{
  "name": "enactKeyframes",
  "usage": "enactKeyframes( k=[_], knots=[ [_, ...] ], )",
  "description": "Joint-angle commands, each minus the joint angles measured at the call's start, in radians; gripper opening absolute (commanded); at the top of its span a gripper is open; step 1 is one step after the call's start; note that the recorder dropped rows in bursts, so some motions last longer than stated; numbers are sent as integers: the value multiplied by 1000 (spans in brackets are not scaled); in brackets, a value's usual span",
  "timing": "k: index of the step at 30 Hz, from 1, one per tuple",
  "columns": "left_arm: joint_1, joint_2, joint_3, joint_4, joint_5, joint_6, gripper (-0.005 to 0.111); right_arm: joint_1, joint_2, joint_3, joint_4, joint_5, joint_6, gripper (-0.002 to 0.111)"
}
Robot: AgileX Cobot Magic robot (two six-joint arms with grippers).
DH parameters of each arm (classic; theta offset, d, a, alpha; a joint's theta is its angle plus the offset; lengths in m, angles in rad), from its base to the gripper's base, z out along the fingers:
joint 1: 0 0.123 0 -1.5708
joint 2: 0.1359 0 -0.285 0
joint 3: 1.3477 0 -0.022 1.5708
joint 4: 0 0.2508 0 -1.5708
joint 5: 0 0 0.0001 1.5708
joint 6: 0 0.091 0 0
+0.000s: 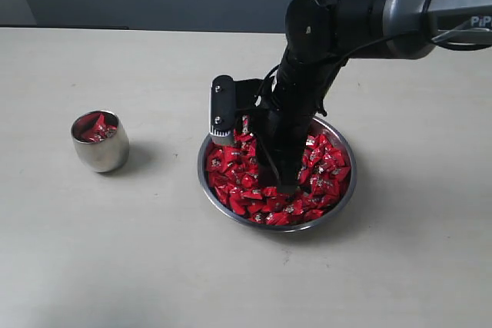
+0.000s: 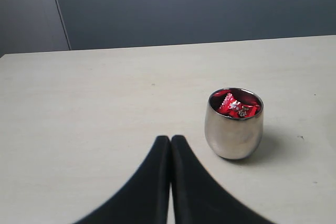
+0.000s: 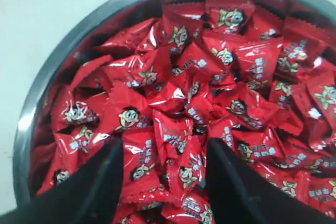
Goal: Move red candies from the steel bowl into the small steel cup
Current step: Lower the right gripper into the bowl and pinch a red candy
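The right pincer (image 1: 277, 178) is still above the candies in the bowl (image 1: 347, 193), just right of centre in the exterior view. Its two dark fingers (image 3: 100, 182) are partly open and grip nothing. The right wrist view shows several candies (image 3: 178, 145) lying below the gap between them. The bowl is heaped with them from rim to rim.

The cup (image 1: 104, 155) stands upright at the left of the exterior view, well apart from the bowl on the table (image 1: 154, 266), with a few red candies already inside. The left pincer (image 2: 170, 142), seen only in its own wrist view, points toward the cup with its fingers pressed together, holding nothing.

The step in hand looks like the grab. To do it well, settle the tips so that the plump body of one candy sits between them, not a crimped wrapper edge. The foil looks slick and an edge would likely slip out. Close gently, since a hard squeeze in a loose heap may squirt pieces aside or over the shallow rim.

Then lift straight up until clear of the rim before travelling toward the left of the frame. The cup's mouth is narrow and its base rounded, so it should be approached from directly above. Let go low over the opening without touching the wall, because a nudge could tip it.
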Motion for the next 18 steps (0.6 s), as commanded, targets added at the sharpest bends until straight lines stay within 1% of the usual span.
enactKeyframes(
  k=[1,10,14,15,16,17,18],
  knots=[
    [-8,-4,4,1,-2,-3,0,0,42,-5,-36,15,-14,47],
    [-8,-4,4,1,-2,-3,0,0,64,-5,-41,-81,-14,47],
    [-8,-4,4,1,-2,-3,0,0,96,-5,-41,-77,-14,47],
    [-8,-4,4,1,-2,-3,0,0,98,-5,-41,-77,-14,46],
    [-8,-4,4,1,-2,-3,0,0,100,-5,-43,-79,-14,41],
    [-8,-4,4,1,-2,-3,0,0,100,-5,-43,-81,-14,37],
    [-8,-4,4,1,-2,-3,0,0,100,-5,-43,-81,-14,29]
  ],
)
